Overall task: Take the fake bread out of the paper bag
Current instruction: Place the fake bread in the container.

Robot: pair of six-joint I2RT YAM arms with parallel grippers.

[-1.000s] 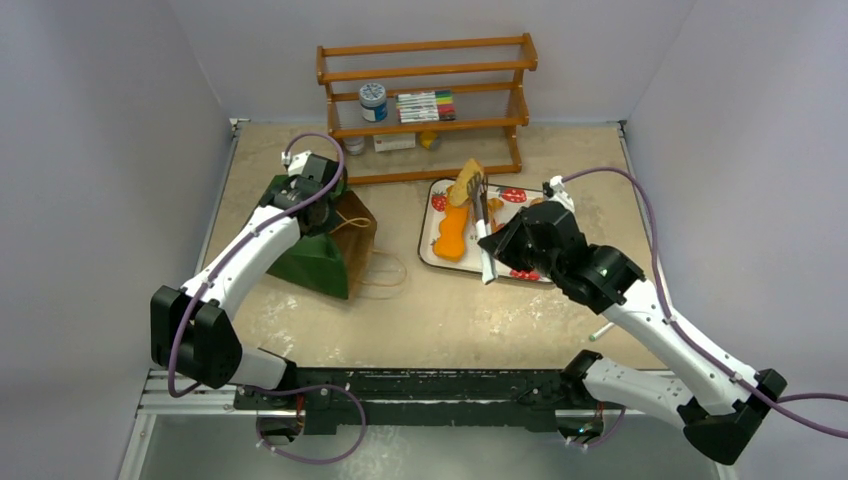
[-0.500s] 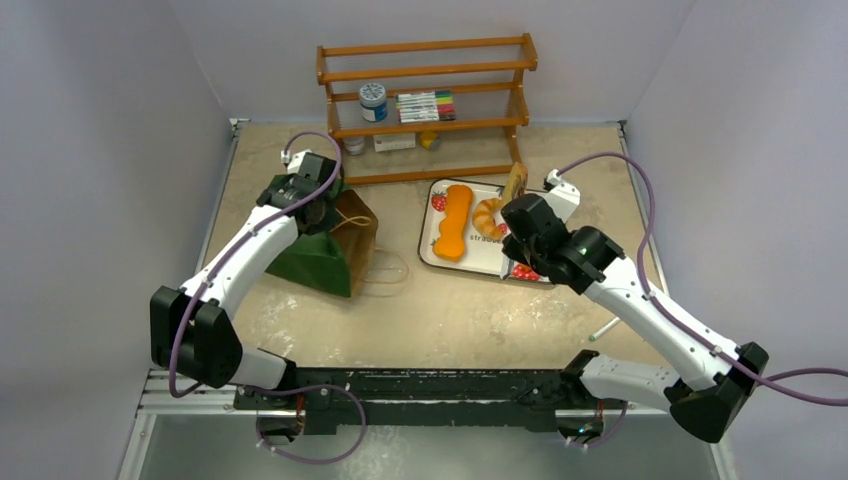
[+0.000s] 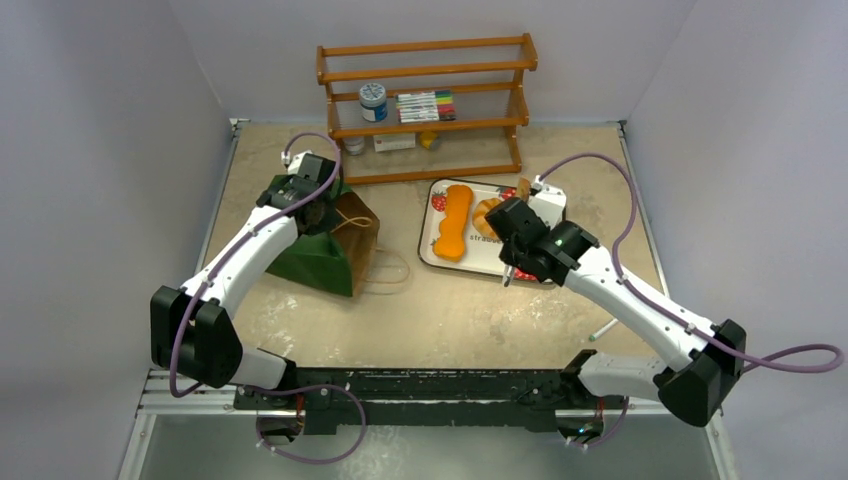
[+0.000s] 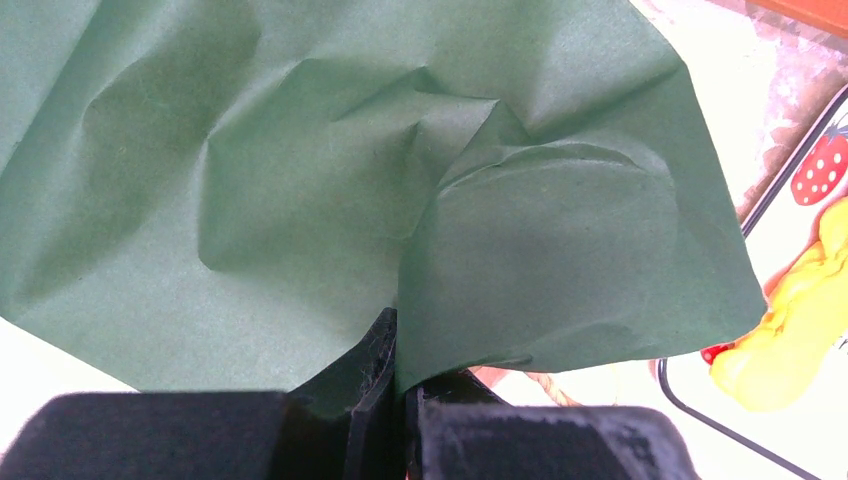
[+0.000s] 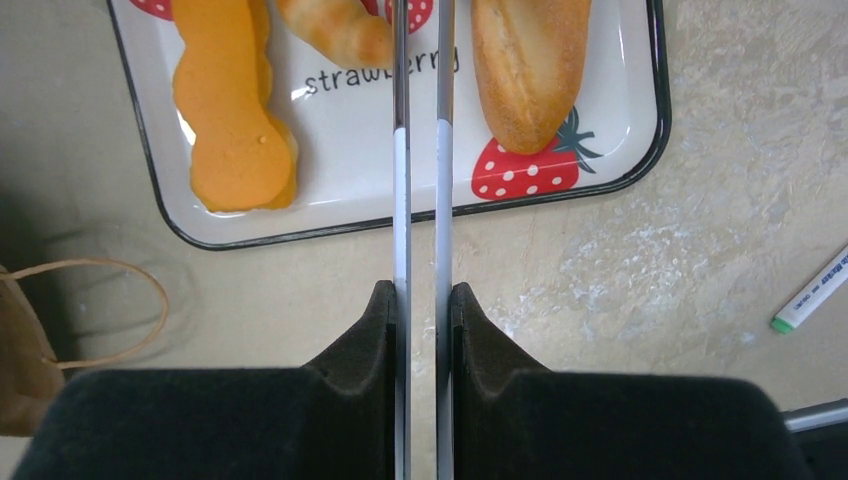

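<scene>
The dark green paper bag lies on its side at the left, its brown mouth facing the tray. My left gripper is shut on a fold of the paper bag, pinched at the fingertips. The fake bread lies on the strawberry tray: a long orange piece, a croissant and a tan baguette. My right gripper hovers over the tray's near edge, shut on a pair of tongs whose tips hold a flat tan piece of bread.
A wooden rack with a jar and markers stands at the back. A loose marker lies on the table right of the tray. The bag's string handle trails toward the tray.
The right arm carried a flat tan piece of bread in the tongs over to the tray's right side and lowered it. The left arm has stayed still.
</scene>
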